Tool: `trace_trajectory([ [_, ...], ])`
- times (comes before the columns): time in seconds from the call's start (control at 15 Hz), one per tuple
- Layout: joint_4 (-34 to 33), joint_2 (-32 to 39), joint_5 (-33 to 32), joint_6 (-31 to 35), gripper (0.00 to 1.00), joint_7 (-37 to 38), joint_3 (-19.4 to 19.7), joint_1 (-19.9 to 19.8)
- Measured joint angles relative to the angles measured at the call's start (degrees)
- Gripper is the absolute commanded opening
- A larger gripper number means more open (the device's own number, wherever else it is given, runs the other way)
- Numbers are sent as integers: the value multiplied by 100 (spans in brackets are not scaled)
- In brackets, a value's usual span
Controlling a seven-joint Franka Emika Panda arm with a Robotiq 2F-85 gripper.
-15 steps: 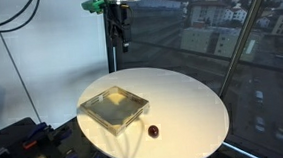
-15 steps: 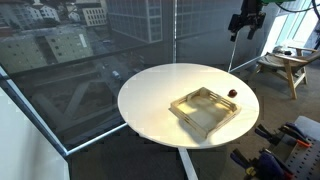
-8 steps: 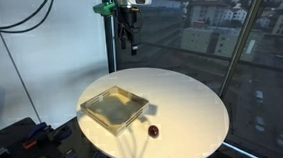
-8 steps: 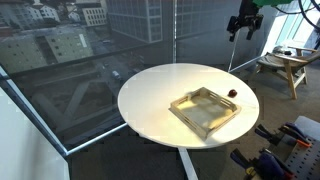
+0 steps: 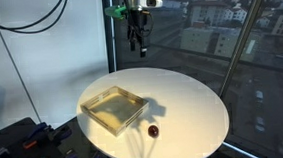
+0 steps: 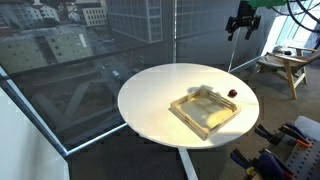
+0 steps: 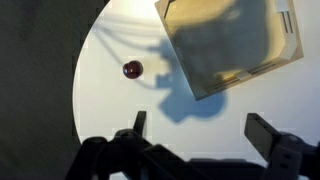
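Hovering high above the round white counter, the hand has its fingers wide apart and grips nothing. Well below it, a small dark red ball lies on the counter just beside a shallow square tray, not touching it.

Shows as plain white on the round surface, with soft grey shadows across it. Reads pale tan, olive-tinged inside, on the square tray. Records dark red on the small ball. Looks black on the claw, with a bright green patch above it on the arm. Reads light wood on the chair, grey and beige on the buildings.
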State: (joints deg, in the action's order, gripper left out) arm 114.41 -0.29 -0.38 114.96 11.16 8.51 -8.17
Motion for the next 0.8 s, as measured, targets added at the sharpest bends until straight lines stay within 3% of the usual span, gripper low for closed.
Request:
trace_trajectory([
  [0.8, -423, 604, 95, 10, 100, 0, 102, -63],
])
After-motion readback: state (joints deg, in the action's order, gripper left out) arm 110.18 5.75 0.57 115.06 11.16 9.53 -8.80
